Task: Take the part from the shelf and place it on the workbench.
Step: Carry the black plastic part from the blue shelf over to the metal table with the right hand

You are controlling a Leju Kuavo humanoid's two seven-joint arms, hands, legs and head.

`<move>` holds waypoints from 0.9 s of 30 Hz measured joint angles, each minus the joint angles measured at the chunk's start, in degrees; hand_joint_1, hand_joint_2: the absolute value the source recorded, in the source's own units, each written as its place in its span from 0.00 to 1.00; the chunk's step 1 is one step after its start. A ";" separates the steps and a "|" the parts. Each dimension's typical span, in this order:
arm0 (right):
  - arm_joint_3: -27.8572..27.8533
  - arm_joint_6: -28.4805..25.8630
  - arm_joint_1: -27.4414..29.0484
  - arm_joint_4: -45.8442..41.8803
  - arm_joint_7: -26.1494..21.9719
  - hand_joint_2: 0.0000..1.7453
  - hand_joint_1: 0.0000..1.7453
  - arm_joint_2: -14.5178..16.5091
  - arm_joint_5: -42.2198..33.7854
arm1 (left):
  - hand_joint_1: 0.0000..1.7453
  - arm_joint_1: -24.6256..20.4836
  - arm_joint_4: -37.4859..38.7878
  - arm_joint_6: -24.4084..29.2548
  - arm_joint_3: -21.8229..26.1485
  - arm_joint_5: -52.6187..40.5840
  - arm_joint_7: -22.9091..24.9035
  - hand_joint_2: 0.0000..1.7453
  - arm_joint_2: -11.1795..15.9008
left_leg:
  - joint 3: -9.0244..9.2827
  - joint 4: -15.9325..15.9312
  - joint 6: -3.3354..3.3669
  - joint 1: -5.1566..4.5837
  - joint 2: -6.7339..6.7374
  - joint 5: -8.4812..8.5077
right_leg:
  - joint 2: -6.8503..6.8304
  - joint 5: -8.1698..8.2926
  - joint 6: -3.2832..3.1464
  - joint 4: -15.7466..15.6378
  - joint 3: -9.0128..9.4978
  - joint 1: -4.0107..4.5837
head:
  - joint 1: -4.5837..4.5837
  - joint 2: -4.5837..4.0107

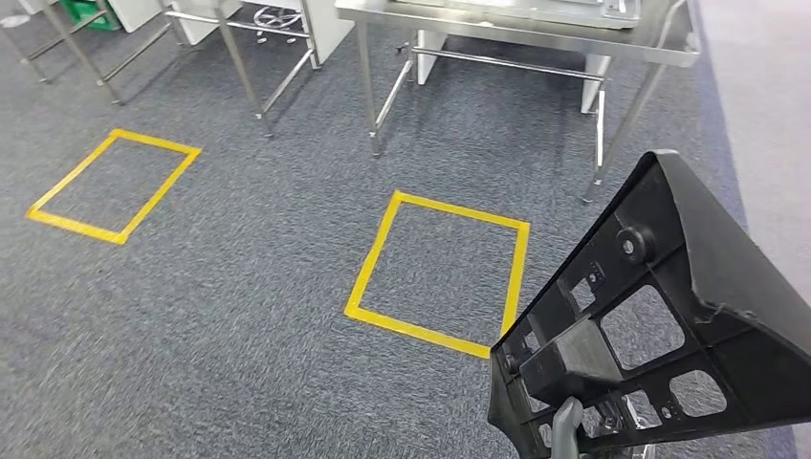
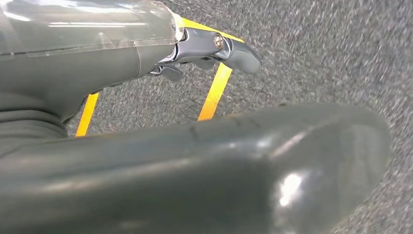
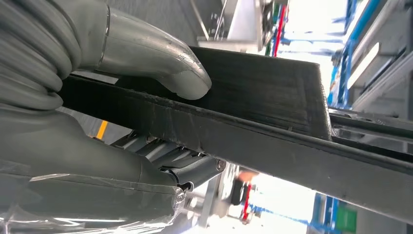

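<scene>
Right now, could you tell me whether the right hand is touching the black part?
Touching. In the right wrist view the right hand clamps the black part, thumb pressed on one face, fingers beneath.

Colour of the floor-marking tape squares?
Yellow tape squares on grey carpet; clearest in the head view.

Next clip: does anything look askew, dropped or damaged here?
Nothing stands out. The right hand grips the black part, thumb on one face and fingers on the other. The part looks intact. The left hand holds nothing. The yellow floor squares are unbroken.
</scene>
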 joint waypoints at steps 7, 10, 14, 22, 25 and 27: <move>-0.04 0.61 -0.03 0.02 0.14 1.00 1.00 0.20 0.05 | 0.00 -0.04 0.01 -0.46 -0.02 -0.01 0.01 0.00 0.19 | 5.83 -15.96 2.23 -0.35 -5.69 8.71 | 5.38 0.22 1.04 0.27 -0.27 -0.04 | -0.02 0.00; -0.17 -0.02 0.05 0.01 0.31 1.00 1.00 0.30 0.67 | 0.00 -0.25 0.01 -1.03 -0.02 0.07 0.03 0.00 0.09 | 6.40 -17.19 2.70 -0.26 -3.76 9.36 | 4.90 -0.08 2.15 0.99 -1.04 -0.16 | 0.00 0.01; -0.30 -1.45 -0.18 0.12 1.18 1.00 1.00 0.31 2.05 | 0.00 0.07 0.02 -1.51 -0.01 0.17 0.12 0.00 0.04 | 6.79 -18.12 3.21 -0.01 -1.16 9.56 | -1.45 -6.52 3.08 12.58 -6.71 -0.13 | 0.44 0.01; -0.26 -2.71 -0.50 0.86 1.87 1.00 1.00 0.26 3.28 | 0.00 0.05 0.02 -1.92 -0.02 -0.14 0.45 0.00 -0.03 | 8.10 -17.73 1.31 -0.20 0.75 7.85 | -2.87 -0.87 2.73 -0.04 0.82 -0.72 | 0.36 0.01; -0.09 -3.16 -0.57 1.10 2.21 1.00 1.00 0.23 3.37 | 0.00 -0.12 0.02 -1.93 -0.01 -0.23 0.50 0.00 0.01 | 8.37 -17.21 0.39 0.03 0.61 7.14 | -2.63 -1.21 1.40 -0.21 1.12 -0.62 | 0.31 0.01; 0.14 -3.48 -0.74 1.17 2.36 1.00 1.00 0.21 3.44 | 0.00 -0.15 0.02 -1.92 -0.01 -0.28 0.52 0.00 0.02 | 6.26 -12.57 0.00 0.20 0.22 4.85 | -2.57 -1.45 0.63 -0.44 1.66 -0.72 | 0.13 0.00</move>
